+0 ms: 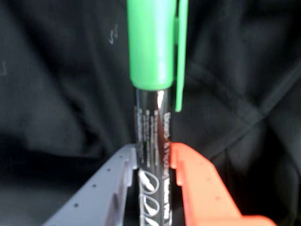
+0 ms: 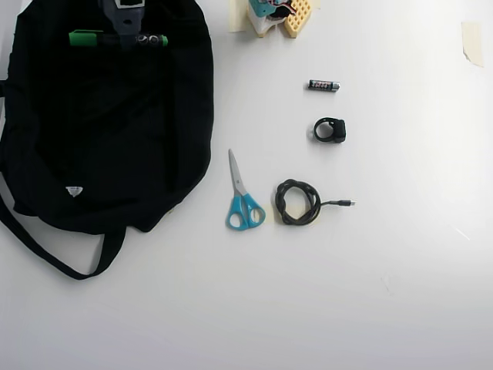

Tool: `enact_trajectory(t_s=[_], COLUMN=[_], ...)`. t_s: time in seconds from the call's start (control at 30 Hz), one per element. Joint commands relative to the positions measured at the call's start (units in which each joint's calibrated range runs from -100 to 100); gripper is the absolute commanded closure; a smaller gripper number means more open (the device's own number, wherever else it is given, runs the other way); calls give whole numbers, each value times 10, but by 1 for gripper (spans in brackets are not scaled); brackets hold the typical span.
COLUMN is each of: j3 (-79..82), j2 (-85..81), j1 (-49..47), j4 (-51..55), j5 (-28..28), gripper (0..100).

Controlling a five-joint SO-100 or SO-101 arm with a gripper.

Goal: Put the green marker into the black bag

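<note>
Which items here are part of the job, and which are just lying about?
Job: marker, held by the gripper over the bag.
Lying about: scissors, cable, battery, black ring clip.

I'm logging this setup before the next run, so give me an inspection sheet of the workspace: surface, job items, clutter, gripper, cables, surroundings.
Surface: white table, bare except for the black bag and a few small items.
Job's things: green marker held level over the top part of the black bag; the bag lies flat with its strap trailing toward the bottom of the overhead view.
Clutter: blue-handled scissors, battery, small black ring-shaped part.
Gripper: gripper shut on the marker's dark barrel, grey finger and orange finger on either side.
Cables: coiled black cable beside the scissors.
Surroundings: yellow and white object at the top edge; tape piece at the right.
</note>
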Motion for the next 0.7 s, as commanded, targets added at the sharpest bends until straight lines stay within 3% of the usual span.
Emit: enact_trajectory(t_s=[0.0, 0.1, 0.27, 0.37, 0.53, 0.63, 0.67], j3=[-122, -189, -189, -202, -196, -195, -182], j2=[101, 188, 193, 159, -48, -75, -76], j1=[19, 21, 21, -1, -268, -424, -484], j4=[-6, -1, 9, 88, 208, 206, 202], j5=[3, 3, 1, -2, -39, -66, -74], gripper=[98, 94, 86, 80, 81, 98, 98])
